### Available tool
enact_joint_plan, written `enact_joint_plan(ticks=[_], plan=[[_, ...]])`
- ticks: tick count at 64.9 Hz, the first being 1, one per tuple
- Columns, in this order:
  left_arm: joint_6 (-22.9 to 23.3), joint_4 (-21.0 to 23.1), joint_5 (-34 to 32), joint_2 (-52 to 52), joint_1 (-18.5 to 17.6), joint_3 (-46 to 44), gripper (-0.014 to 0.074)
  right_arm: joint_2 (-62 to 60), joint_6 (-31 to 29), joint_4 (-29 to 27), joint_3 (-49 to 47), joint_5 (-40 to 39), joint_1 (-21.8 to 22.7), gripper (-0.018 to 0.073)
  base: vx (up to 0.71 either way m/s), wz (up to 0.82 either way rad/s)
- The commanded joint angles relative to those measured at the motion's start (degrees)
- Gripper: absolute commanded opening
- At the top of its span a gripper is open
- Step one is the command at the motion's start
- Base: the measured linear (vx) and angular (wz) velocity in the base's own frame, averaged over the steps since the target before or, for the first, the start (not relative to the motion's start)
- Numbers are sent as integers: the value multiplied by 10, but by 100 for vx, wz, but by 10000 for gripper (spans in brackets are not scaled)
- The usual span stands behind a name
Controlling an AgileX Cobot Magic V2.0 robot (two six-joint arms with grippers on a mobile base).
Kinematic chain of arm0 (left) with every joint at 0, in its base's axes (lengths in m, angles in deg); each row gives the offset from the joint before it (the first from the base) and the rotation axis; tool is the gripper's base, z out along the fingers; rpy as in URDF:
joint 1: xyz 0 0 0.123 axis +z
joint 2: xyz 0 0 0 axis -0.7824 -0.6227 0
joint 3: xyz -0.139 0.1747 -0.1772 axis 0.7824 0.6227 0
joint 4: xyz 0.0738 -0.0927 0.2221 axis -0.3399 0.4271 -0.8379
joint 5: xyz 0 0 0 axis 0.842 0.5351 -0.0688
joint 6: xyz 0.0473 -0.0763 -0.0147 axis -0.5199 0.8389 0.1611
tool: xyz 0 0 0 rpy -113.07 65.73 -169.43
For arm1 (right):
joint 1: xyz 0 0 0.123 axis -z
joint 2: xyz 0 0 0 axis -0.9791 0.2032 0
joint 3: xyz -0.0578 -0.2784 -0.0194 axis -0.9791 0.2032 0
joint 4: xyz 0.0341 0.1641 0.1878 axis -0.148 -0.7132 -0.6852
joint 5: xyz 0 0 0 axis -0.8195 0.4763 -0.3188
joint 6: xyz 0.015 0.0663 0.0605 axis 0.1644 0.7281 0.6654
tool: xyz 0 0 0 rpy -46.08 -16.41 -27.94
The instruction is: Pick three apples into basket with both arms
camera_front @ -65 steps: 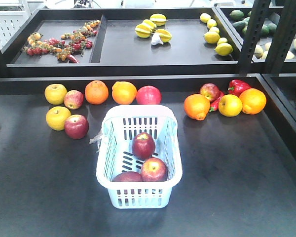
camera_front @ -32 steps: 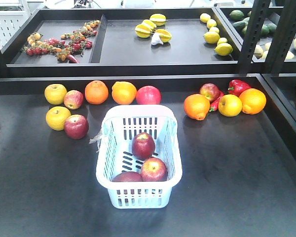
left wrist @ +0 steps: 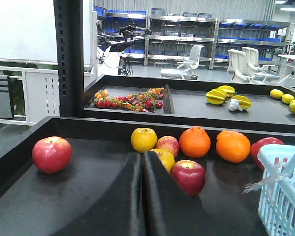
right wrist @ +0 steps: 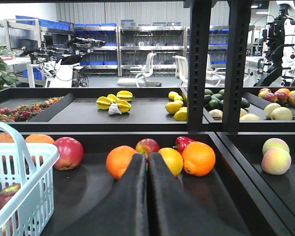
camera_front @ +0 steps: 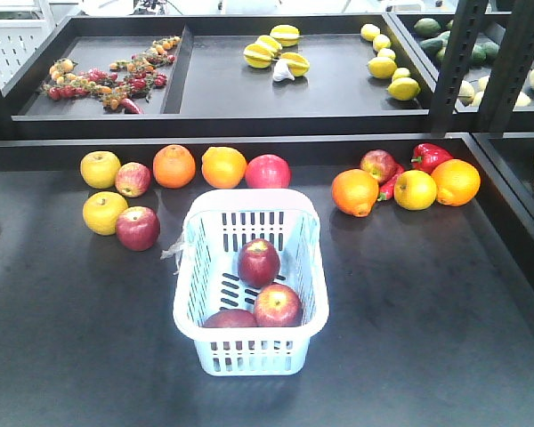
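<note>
Nothing has moved: three dark red apples [camera_front: 259, 262] stay inside the pale blue-white plastic basket [camera_front: 194, 267]. My left gripper [left wrist: 142, 160] and right gripper [right wrist: 147, 160] are closed and empty. I think we're done.

The left end effector [left wrist: 142, 162] and the right end effector [right wrist: 148, 162] each show two smooth, matte black, tapering fingers.

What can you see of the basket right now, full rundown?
The basket is pale blue-white plastic, rectangular with rounded corners, slotted walls and slotted floor. It sits upright on the dark tabletop, in front of the fruit row and touching none of it. Three red apples lie inside: one mid-floor, two side by side at the near end. A thin handle shows at its edge in the wrist views, and a scrap of clear plastic hangs off its left rim. No end effector touches it.
</note>
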Motion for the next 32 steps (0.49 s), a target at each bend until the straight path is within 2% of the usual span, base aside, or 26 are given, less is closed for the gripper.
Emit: enact_joint_plan(ticks=[1, 32], plan=[[1, 5, -44, 9, 0, 13, -6, -6, -7, 7, 9, -46, 5, -4, 0, 0], [1, 5, -44, 9, 0, 13, -6, -6, -7, 7, 9, -44, 5, -4, 0, 0]])
